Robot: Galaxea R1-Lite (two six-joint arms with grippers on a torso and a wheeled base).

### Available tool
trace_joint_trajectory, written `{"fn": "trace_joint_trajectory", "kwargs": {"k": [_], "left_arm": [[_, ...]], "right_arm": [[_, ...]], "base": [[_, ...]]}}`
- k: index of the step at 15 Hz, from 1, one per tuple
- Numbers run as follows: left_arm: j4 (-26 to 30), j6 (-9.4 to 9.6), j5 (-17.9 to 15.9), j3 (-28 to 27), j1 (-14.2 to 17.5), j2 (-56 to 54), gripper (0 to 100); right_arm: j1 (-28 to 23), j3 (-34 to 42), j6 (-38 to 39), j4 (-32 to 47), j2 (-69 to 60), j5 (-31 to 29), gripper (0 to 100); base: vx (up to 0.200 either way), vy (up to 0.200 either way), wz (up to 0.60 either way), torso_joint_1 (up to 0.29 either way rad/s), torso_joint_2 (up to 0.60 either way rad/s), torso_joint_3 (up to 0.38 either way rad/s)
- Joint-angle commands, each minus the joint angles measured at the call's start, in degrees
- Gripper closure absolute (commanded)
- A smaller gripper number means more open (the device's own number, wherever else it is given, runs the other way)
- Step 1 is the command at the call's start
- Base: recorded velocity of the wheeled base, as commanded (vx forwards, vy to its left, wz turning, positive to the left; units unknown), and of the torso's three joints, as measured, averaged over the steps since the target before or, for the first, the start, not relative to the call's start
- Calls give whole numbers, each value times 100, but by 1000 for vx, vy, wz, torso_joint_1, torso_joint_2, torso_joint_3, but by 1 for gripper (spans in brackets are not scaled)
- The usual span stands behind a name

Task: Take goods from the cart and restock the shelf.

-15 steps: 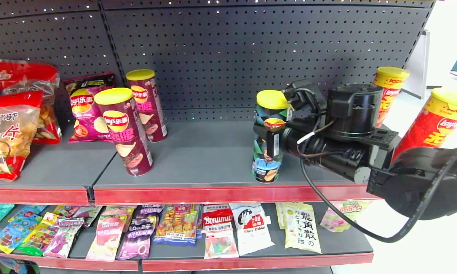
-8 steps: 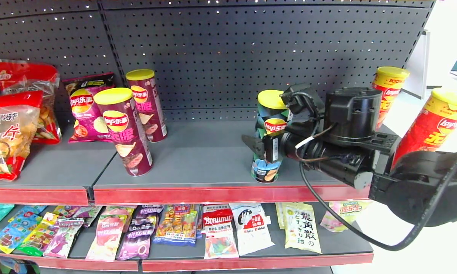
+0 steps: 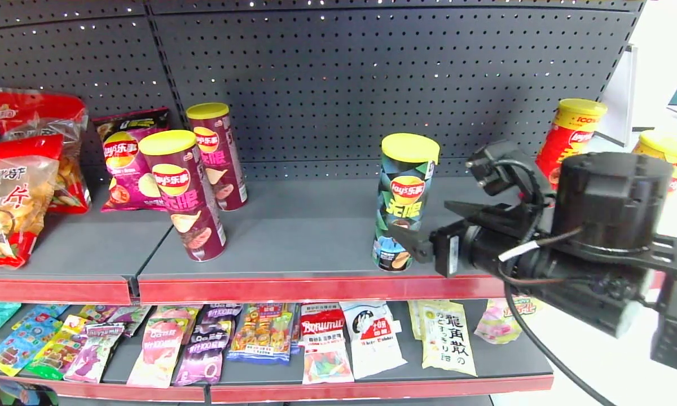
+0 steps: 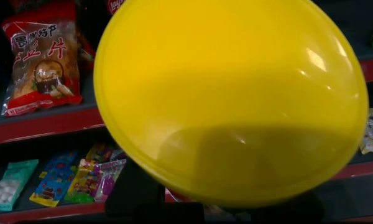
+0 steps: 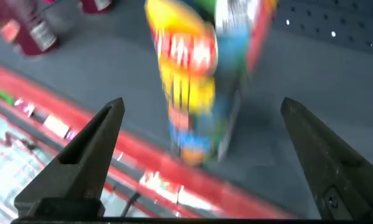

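**One can set on the upper shelf, right gripper released**

1. Task item. The teal can (image 3: 406,186) with the yellow lid stands upright on the upper shelf (image 3: 310,231), near the red front edge and right of centre. It occupies the same spot as in both earlier frames.

2. Right gripper. The right gripper (image 3: 420,217) is spread wide and touches nothing. One second ago it was clamped around the middle of the teal can. Half a second ago the fingers had begun to part while staying alongside the can. The gripper has since drawn back to the right and toward the shelf front, so most of the can label is uncovered. In the right wrist view the gripper (image 5: 202,102) points at the can (image 5: 205,81), which stands well apart from both fingers.

3. Left gripper. A large yellow lid (image 4: 230,93) sits close before the left wrist camera. The left gripper (image 4: 174,208) shows as a dark shape under the lid, and whether it is open or closed cannot be told.

4. Surroundings. Two maroon cans (image 3: 183,192) stand unmoved on the left of the shelf. A red can (image 3: 570,141) stands behind the right arm, at the shelf's right end.
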Motion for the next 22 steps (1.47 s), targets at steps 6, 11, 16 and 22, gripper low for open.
{"fn": "trace_joint_trajectory", "kwargs": {"k": [6,11,16,22], "left_arm": [[-35,4,-67,-233,-7,446,100],[-44,-22,-920,-567,-103,1132,100],[-405,-84,-1465,-796,-103,1650,100],[-607,-92,-1544,-919,-103,2020,100]], "right_arm": [[-1484,2933,-1093,72,-3844,32,0],[-3848,4041,-952,1829,-6744,260,0],[-3795,3962,-1031,3772,-8546,76,0],[-3795,3971,-636,3781,-8546,-30,0]], "base": [[0,0,0,0,0,0],[0,0,0,0,0,0],[0,0,0,0,0,0],[0,0,-300,0,1,1]]}}
